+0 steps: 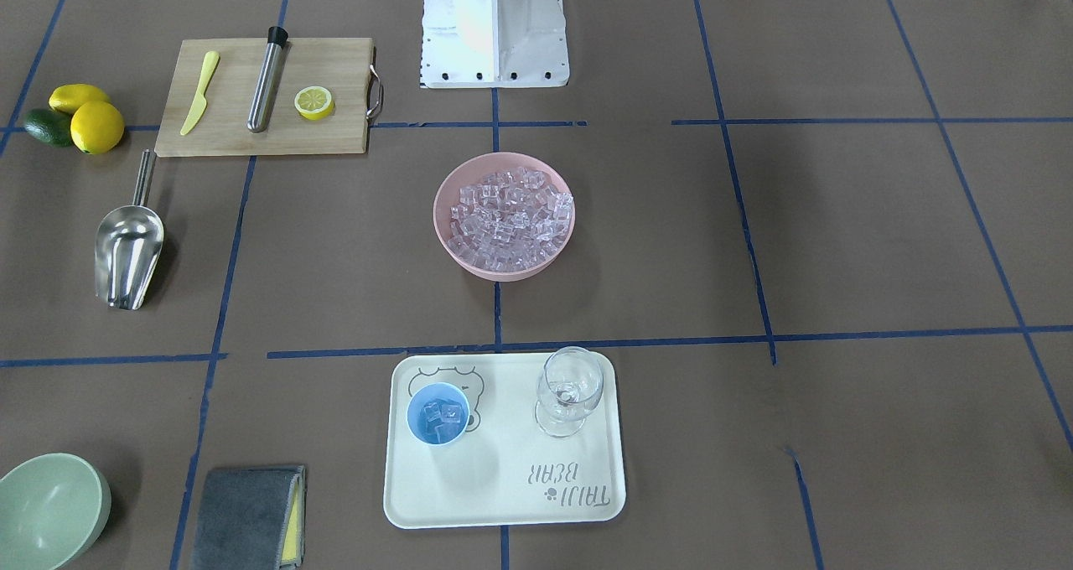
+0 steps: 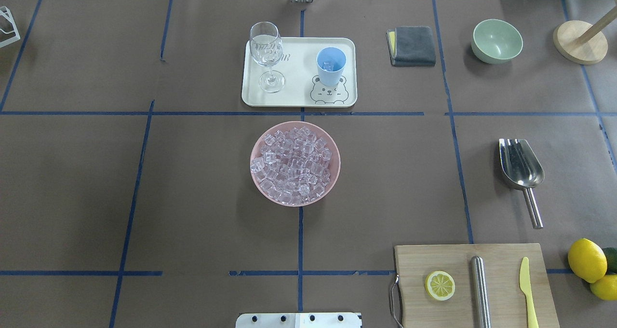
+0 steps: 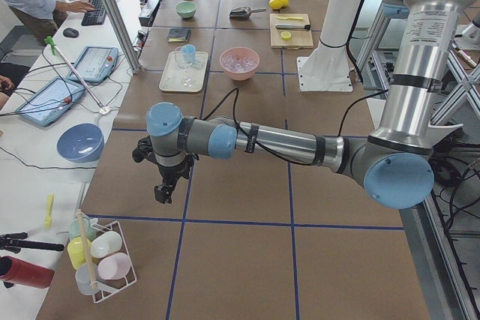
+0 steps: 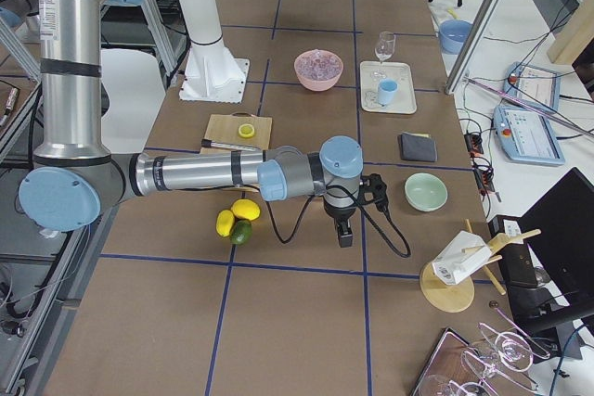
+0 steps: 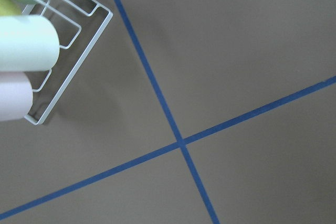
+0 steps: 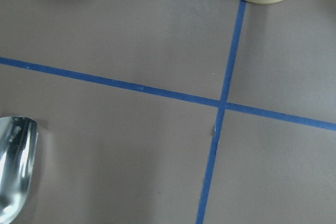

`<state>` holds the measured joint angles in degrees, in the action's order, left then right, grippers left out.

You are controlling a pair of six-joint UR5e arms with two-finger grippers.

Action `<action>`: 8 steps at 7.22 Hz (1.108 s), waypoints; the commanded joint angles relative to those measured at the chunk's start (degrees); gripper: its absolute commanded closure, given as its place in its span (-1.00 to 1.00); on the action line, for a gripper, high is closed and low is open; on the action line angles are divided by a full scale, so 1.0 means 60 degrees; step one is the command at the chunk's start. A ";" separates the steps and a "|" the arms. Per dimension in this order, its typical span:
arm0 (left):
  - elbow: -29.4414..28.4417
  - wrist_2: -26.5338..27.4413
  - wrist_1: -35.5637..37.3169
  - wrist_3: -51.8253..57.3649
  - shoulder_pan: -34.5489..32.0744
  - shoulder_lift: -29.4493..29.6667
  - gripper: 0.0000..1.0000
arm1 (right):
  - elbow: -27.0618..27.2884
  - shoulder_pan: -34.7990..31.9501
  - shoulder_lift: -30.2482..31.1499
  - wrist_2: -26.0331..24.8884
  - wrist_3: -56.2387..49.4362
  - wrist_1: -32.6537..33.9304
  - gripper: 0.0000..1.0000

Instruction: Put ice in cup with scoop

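Many ice cubes [image 1: 507, 218] fill the pink bowl [image 1: 444, 235] at the table's middle, which also shows in the overhead view [image 2: 254, 149]. The light-blue cup [image 1: 438, 413] stands upright on the cream tray [image 1: 503, 478] with a few ice cubes inside. The steel scoop [image 1: 126, 251] lies empty on the table on the robot's right side [image 2: 521, 166]; its bowl edge shows in the right wrist view [image 6: 13, 166]. My left gripper [image 3: 162, 192] hangs over the table's far left end. My right gripper [image 4: 345, 236] hangs near the lemons. I cannot tell whether either is open or shut.
A stemmed glass [image 1: 570, 390] shares the tray. A cutting board [image 2: 475, 284] holds a lemon half, a steel cylinder and a yellow knife. Lemons [image 2: 587, 260], a green bowl [image 2: 497, 41], a grey cloth [image 2: 412, 46], a wooden stand [image 2: 578, 41] and a bottle rack [image 5: 58, 66] stand around.
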<state>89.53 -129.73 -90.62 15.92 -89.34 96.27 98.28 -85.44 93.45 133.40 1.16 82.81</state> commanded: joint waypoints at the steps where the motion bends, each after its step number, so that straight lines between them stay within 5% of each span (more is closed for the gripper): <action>1: -0.0082 -0.0028 0.0045 -0.0045 -0.0052 -0.0559 -1.00 | -0.0106 -0.0057 0.0070 -0.0291 0.0054 -0.0017 -1.00; 8: 0.0079 -0.1257 0.0001 -0.1026 -0.0037 -0.0562 -1.00 | -0.0164 -0.0115 0.0114 0.0560 0.0947 -0.0002 -1.00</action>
<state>90.06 -135.72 -90.60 10.12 -89.57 92.81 97.32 -86.07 94.18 136.60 5.02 82.79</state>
